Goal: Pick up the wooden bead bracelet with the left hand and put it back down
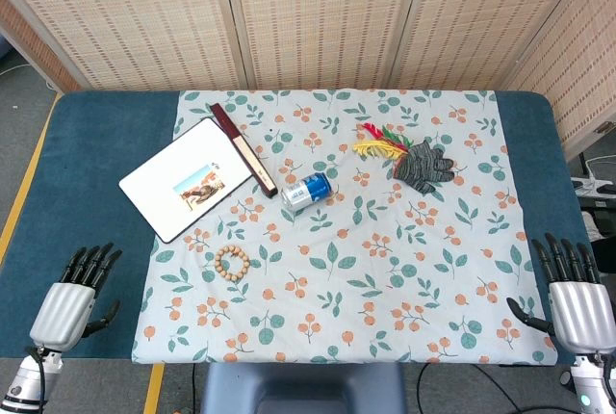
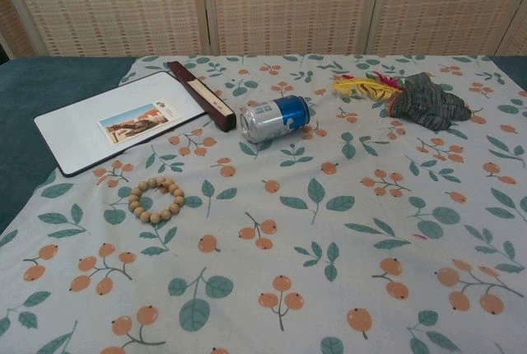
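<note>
The bracelet [image 1: 232, 264] [image 2: 156, 199] lies flat on the floral cloth [image 1: 404, 279] [image 2: 329, 230] at the near left part of the tabletop [image 1: 96, 164], a closed ring of pale wooden beads, touched by nothing. Just beyond it to the far left lies a white tablet [image 1: 188, 178] [image 2: 115, 130] with a small picture on its face, resting partly on the cloth and partly on the blue surface. A dark red flat case [image 1: 243, 149] [image 2: 200, 95] lies along the tablet's far right edge, touching it. A blue and silver can [image 1: 307, 191] [image 2: 274, 118] lies on its side just right of the case's near end. Further right and far, a grey knitted glove [image 1: 423, 165] [image 2: 425, 100] lies flat, with a red and yellow feathered thing [image 1: 378, 141] [image 2: 366, 85] against its left side.

The left hand [image 1: 72, 298] hovers at the near left corner over the blue tabletop, well apart from the bracelet, palm down, its dark fingers [image 1: 91, 263] released and stretched forward, holding nothing. The right hand [image 1: 573, 303] hangs at the near right corner beside the cloth's edge, likewise released with fingers [image 1: 563, 260] spread forward and empty. Neither hand shows in the chest view. A woven reed screen [image 1: 318, 19] [image 2: 288, 4] stands behind the tabletop
</note>
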You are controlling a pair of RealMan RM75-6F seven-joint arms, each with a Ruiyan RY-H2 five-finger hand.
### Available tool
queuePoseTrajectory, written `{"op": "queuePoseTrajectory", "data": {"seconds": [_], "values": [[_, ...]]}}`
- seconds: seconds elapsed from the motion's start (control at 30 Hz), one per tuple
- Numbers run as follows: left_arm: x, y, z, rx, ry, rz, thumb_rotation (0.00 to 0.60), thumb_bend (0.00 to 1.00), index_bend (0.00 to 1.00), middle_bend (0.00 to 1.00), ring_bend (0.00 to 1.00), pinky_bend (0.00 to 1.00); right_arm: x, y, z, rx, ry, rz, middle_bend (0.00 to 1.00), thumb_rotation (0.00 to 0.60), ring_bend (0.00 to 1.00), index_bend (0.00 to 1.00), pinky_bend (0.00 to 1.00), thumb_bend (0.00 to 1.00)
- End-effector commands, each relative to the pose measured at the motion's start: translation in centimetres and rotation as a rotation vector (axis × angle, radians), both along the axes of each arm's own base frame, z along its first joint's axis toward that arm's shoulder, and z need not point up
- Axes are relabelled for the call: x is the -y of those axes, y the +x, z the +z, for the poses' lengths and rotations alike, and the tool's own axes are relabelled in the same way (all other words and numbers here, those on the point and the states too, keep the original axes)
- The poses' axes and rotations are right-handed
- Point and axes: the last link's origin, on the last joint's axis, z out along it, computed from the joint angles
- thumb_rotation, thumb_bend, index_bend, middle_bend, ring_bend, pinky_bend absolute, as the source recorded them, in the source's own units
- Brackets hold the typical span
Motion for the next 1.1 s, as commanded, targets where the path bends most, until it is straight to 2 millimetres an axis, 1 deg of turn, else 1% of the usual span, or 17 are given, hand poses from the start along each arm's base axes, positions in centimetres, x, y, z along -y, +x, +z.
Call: {"op": "queuePoseTrajectory", "data": {"seconds": [0.03,0.1,0.17,0.23,0.27,0.3,0.33,0.4,0.47,0.57,0.63,0.73,0.87,0.97,1.1], "values": [[0.3,0.3,-0.1,0.018,-0.01,-0.014,0.6,0.41,0.0,0.0,0.0,0.0,-0.1,0.2,0.2,0.011,-0.009,0.009,0.0,0.329,0.0,0.0,0.0,0.18],[0.5,1.0,-0.7,0.049,-0.044,-0.036,0.6,0.41,0.0,0.01,0.0,0.0,0.0,0.2,0.3,0.013,-0.011,0.007,0.0,0.329,0.0,0.0,0.0,0.18],[0.2,2.2,-1.9,0.08,-0.083,-0.082,0.6,0.42,0.0,0.03,0.0,0.0,0.0,0.1,0.3,0.018,-0.013,0.001,0.0,0.329,0.0,0.0,0.0,0.18],[-0.5,3.2,-3.3,0.085,-0.111,-0.131,0.6,0.43,0.02,0.08,0.0,0.0,0.0,0.1,0.4,0.025,-0.012,0.002,0.0,0.329,0.0,0.0,0.0,0.18],[-1.2,3.7,-4.3,0.069,-0.129,-0.15,0.6,0.43,0.04,0.12,0.0,0.0,0.0,0.1,0.4,0.027,-0.008,0.0,0.0,0.329,0.0,0.0,0.0,0.18],[-1.8,4.0,-5.0,0.058,-0.138,-0.164,0.6,0.44,0.07,0.15,0.0,0.0,0.0,0.1,0.4,0.029,-0.006,-0.002,0.0,0.329,0.0,0.0,0.0,0.18],[-2.9,4.5,-6.3,0.043,-0.161,-0.172,0.6,0.44,0.12,0.19,0.0,0.0,0.0,0.1,0.3,0.032,-0.002,-0.006,0.0,0.329,0.0,0.0,0.0,0.18],[-4.1,4.9,-7.7,0.031,-0.185,-0.165,0.6,0.44,0.17,0.21,0.01,0.0,0.0,0.0,0.2,0.035,0.007,-0.014,0.0,0.328,0.0,0.0,0.0,0.18],[-5.2,5.4,-9.1,0.005,-0.204,-0.153,0.6,0.44,0.18,0.21,0.01,0.0,0.0,-0.1,0.2,0.034,0.012,-0.018,0.0,0.327,0.0,0.0,0.0,0.18],[-6.1,6.4,-10.6,-0.009,-0.203,-0.158,0.6,0.44,0.18,0.21,0.01,0.0,0.0,-0.1,0.2,0.042,0.018,-0.025,0.0,0.328,0.0,0.0,0.0,0.18],[-6.5,6.8,-11.3,-0.019,-0.211,-0.154,0.6,0.44,0.2,0.22,0.01,0.0,0.0,-0.2,0.1,0.045,0.026,-0.03,0.0,0.328,0.0,0.0,0.0,0.18],[-7.1,6.8,-12.5,-0.063,-0.229,-0.143,0.6,0.44,0.27,0.24,0.01,0.0,0.0,-0.2,0.0,0.046,0.037,-0.038,0.0,0.329,0.0,0.0,0.0,0.18],[-7.0,7.0,-13.9,-0.127,-0.252,-0.164,0.6,0.45,0.28,0.27,0.02,0.0,0.1,-0.3,0.0,0.052,0.046,-0.043,0.0,0.327,0.0,0.0,0.0,0.18],[-6.9,7.3,-14.5,-0.174,-0.244,-0.203,0.6,0.44,0.3,0.3,0.03,0.0,0.2,-0.4,-0.2,0.054,0.054,-0.048,0.0,0.327,0.0,0.0,0.0,0.18],[-7.1,7.6,-15.1,-0.186,-0.235,-0.213,0.6,0.44,0.3,0.3,0.03,0.0,0.2,-0.3,-0.3,0.055,0.063,-0.051,0.0,0.328,0.0,0.0,0.0,0.18]]}}
